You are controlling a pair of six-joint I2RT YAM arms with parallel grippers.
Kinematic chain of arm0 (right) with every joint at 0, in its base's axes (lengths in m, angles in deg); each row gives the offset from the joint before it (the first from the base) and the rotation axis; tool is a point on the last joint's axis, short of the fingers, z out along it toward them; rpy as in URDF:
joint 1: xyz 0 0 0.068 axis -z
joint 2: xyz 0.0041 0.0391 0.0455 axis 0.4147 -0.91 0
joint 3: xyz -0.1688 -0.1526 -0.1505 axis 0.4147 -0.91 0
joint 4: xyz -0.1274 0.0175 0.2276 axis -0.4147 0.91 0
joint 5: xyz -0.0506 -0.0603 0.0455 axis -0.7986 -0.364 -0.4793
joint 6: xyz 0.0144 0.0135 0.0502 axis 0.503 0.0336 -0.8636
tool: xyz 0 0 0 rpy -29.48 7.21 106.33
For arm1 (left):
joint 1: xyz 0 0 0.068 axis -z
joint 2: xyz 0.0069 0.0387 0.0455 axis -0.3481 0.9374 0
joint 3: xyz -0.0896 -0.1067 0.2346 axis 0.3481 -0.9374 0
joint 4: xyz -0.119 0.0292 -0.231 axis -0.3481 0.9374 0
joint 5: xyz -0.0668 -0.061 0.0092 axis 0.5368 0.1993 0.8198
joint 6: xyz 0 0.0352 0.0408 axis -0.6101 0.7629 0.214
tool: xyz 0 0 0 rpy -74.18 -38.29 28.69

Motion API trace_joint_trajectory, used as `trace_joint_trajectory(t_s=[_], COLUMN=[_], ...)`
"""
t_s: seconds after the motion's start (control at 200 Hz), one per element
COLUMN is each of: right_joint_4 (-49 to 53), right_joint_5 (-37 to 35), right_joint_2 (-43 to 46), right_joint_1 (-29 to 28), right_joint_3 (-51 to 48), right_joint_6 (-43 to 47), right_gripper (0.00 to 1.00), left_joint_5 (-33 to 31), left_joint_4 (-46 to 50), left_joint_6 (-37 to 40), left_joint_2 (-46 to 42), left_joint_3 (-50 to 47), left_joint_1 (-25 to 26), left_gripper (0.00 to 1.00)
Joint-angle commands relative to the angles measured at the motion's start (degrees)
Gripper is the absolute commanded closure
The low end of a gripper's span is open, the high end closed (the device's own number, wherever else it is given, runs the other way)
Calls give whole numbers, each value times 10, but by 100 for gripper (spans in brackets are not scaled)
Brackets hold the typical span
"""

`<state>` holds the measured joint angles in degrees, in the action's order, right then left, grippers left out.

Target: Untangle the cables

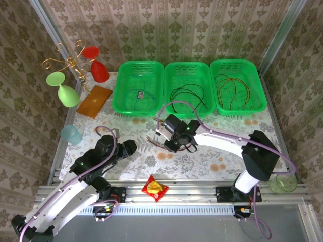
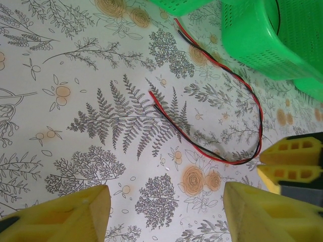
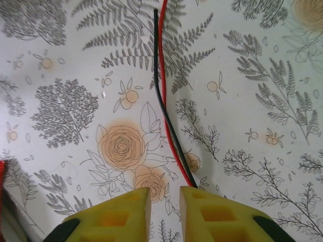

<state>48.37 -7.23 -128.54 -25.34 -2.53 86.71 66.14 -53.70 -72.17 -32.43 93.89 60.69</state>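
Down near the left of the counter's [image 1: 132, 169] near edge, the left end effector [image 2: 166, 201] hangs with its jaws wide apart and nothing between them. A bit further in, around the middle of the counter, the right end effector [image 3: 165, 194] sits low with its jaws almost together, just a slim gap. The red-and-black cable [image 3: 159, 60] runs right up to it and slips under the tip of one jaw, so honestly I can't tell if it's pinched.

That cable lies in one loose loop on the counter. One end reaches toward the green baskets [image 1: 139, 64] along the far edge, where the other cables [image 1: 187, 93] sit.

My take: get both strands properly between the jaws before lifting. Then pull slowly toward open counter so the loop unrolls instead of knotting, and keep clear of the basket rims.
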Motion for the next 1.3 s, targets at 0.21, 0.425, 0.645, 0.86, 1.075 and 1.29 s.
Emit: trace_joint_trajectory(t_s=[0.21, 0.425, 0.645, 0.86, 1.075, 1.29], right_joint_4=[89, 93, 66, 46, 42, 41], right_joint_5=[58, 63, 65, 52, 47, 45], right_joint_2=[-92, -119, -135, -150, -169, -181], right_joint_1=[-4, -4, -4, -4, -1, 3], right_joint_3=[76, 89, 78, 83, 94, 95], right_joint_6=[-8, -7, -3, 7, 10, 14], right_gripper=[71, 68, 68, 67, 66, 66], left_joint_5=[-1, -2, -6, -6, -11, -12], left_joint_4=[5, 14, 24, 34, 45, 48], left_joint_6=[-9, -10, -16, -20, -20, -20], left_joint_2=[-3, -10, -21, -29, -33, -33], left_joint_3=[4, 5, -4, -7, -1, 0], left_joint_1=[8, 9, 9, 10, 11, 11], left_gripper=[39, 39, 39, 39, 39, 39])
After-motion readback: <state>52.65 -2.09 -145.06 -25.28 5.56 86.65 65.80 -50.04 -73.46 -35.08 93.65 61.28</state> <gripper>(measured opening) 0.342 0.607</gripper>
